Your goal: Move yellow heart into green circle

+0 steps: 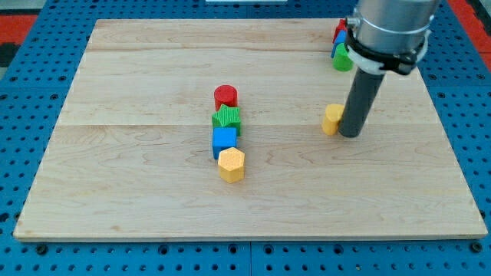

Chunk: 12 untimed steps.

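Observation:
The yellow heart (331, 119) lies on the wooden board (153, 184), right of centre. My tip (350, 134) rests on the board just to the heart's right, touching or nearly touching it. The green circle (342, 60) sits near the view's top right, partly hidden behind my arm, with a blue block (338, 50) and a red block (340, 31) stacked in a line above it.
A column of blocks stands at the board's middle: a red cylinder (225, 96), a green star-like block (227, 117), a blue cube (224, 139) and a yellow hexagon (231, 164). The board's right edge lies beyond my arm.

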Tool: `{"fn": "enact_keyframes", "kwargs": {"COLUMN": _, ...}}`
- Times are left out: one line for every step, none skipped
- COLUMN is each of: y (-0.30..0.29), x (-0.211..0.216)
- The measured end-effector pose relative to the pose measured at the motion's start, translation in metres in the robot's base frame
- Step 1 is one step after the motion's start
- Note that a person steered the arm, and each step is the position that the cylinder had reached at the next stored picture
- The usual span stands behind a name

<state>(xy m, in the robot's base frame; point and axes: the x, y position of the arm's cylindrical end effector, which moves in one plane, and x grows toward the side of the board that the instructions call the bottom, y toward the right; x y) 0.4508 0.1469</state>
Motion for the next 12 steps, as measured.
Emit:
{"fn": "enact_keyframes", "kwargs": {"y": -0.018, "x": -0.003}}
{"fn": "enact_keyframes", "kwargs": {"y": -0.048, "x": -0.007}}
{"fn": "enact_keyframes", "kwargs": {"y": -0.062, "x": -0.018}}
{"fn": "enact_keyframes", "kwargs": {"y": -0.041, "x": -0.035}}
{"fn": "enact_keyframes", "kwargs": {"y": -0.021, "x": -0.050}}
{"fn": "enact_keyframes", "kwargs": {"y": -0.001, "x": -0.056}}
{"fn": "enact_keyframes", "kwargs": {"y": 0.016, "x": -0.057}}
{"fn": "enact_keyframes", "kwargs": {"y": -0.027, "x": -0.027}}
{"fn": "enact_keyframes", "kwargs": {"y": -0.062, "x": -0.040}}
{"fn": "enact_keyframes", "kwargs": {"y": -0.055, "x": -0.055}}
{"fn": "enact_keyframes", "kwargs": {"y": -0.037, "x": -0.059}}
{"fn": "enact_keyframes", "kwargs": {"y": -0.017, "x": -0.059}}
